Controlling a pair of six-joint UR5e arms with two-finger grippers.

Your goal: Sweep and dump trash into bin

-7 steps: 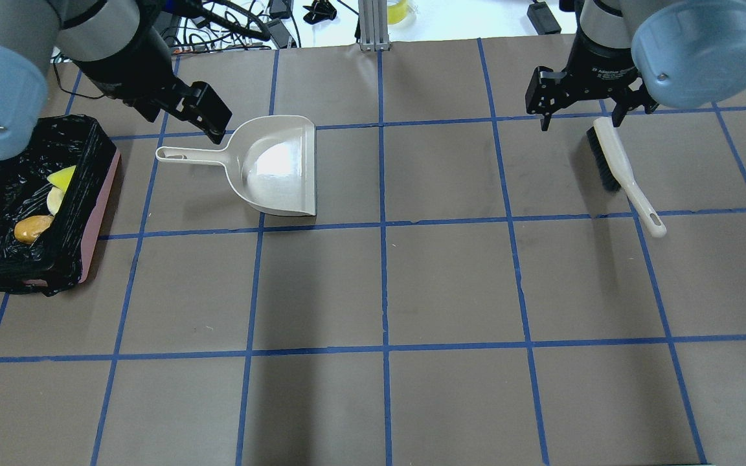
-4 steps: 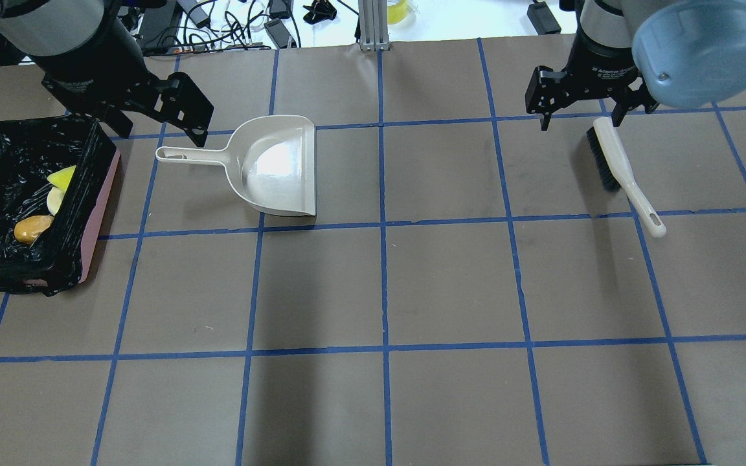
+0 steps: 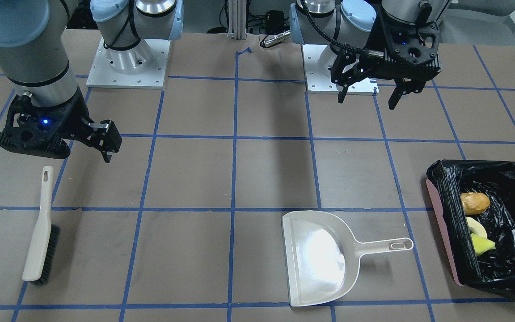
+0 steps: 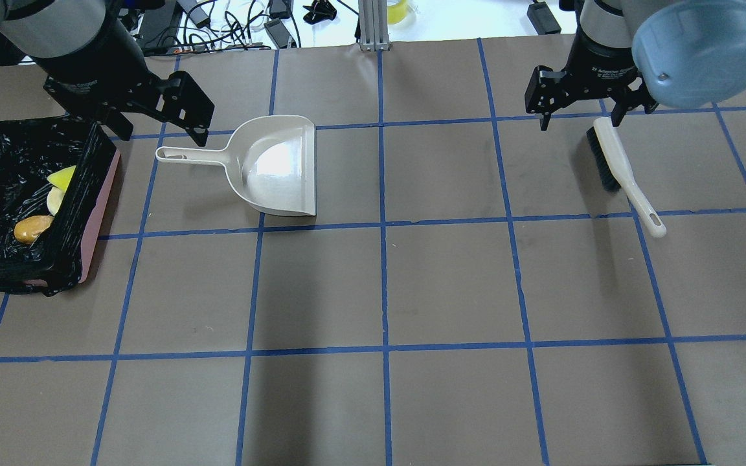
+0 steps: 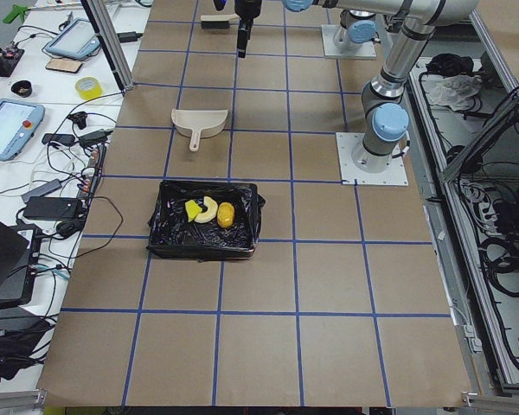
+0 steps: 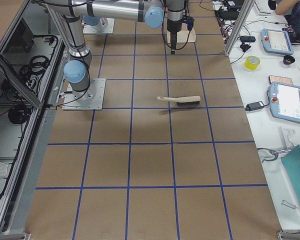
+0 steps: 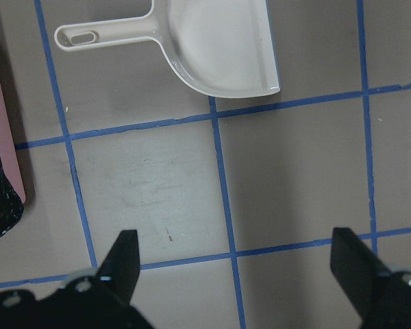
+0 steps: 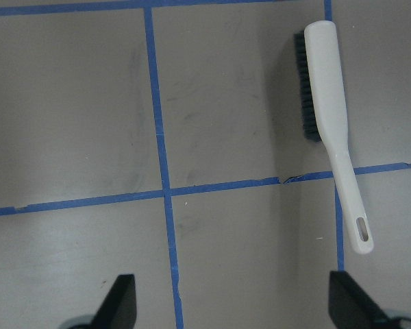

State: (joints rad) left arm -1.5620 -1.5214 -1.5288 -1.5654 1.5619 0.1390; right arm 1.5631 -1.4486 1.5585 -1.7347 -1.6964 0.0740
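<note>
The bin [image 4: 98,208] stands at the table's left, pink with a black bag liner; it also shows in the front view [image 3: 441,223]. Inside lie the yellow-orange potato-like piece [image 4: 32,228], the tan bread ring [image 4: 54,200] and the yellow sponge [image 4: 62,175]. My left gripper [image 4: 159,131] is open and empty, raised between the bin's far corner and the dustpan handle. My right gripper [image 4: 581,123] is open and empty, raised near the handle end of the brush [image 4: 618,167].
A beige dustpan [image 4: 276,167] lies empty right of the bin, handle toward it. The white hand brush with black bristles lies at the far right. Cables and clutter sit beyond the table's far edge [image 4: 373,40]. Blue tape lines grid the brown table.
My left arm has swung left and back from the dustpan handle toward the bin's far corner, its jaws still open. The right arm, dustpan, brush and trash have not moved.
</note>
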